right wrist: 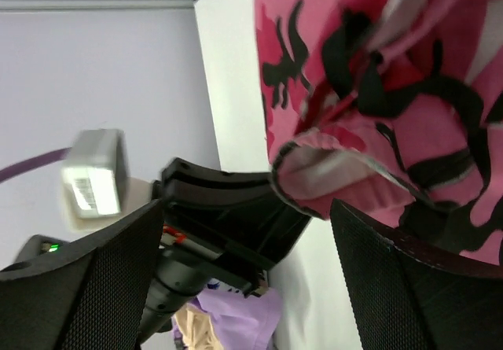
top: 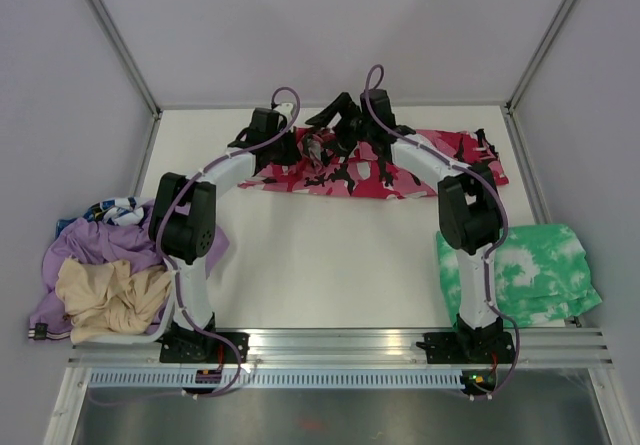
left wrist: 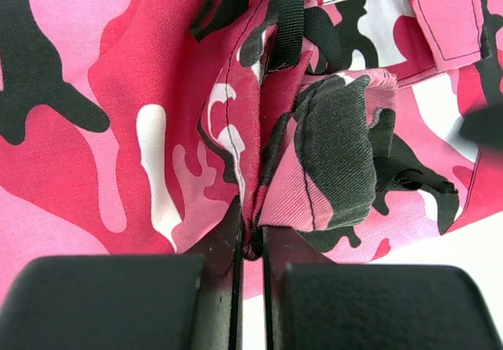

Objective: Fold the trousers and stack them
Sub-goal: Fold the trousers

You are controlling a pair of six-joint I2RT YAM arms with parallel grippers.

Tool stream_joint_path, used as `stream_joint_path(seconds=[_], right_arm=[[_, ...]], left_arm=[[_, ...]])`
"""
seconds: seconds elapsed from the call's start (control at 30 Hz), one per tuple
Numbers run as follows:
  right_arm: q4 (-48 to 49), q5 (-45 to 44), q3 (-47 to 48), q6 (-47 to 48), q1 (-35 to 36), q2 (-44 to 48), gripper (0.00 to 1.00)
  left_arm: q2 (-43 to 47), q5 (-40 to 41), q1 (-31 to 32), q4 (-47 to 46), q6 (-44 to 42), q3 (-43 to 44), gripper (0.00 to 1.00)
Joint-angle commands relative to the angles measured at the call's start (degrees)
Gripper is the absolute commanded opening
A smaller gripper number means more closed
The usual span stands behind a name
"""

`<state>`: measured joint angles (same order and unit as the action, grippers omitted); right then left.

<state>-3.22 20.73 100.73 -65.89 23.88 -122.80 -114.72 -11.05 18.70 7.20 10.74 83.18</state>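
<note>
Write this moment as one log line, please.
left gripper: shut on camouflage trousers | right gripper: open, near the trousers

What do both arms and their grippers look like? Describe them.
Left arm and right arm: white links, black joints, a purple cable running along each. Left gripper: smooth matte-black fingers. Right gripper: black fingers with finely textured pads.
</note>
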Motion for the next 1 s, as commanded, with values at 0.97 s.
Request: stream_joint_path(seconds=[0.97], right_arm=[[-0.55,-15.81,7.37,0.58,2.14,-13.42,0.58]], left_arm=[[6.52,-2.57,-0.24,-2.20,1.21,-4.69,0.02]])
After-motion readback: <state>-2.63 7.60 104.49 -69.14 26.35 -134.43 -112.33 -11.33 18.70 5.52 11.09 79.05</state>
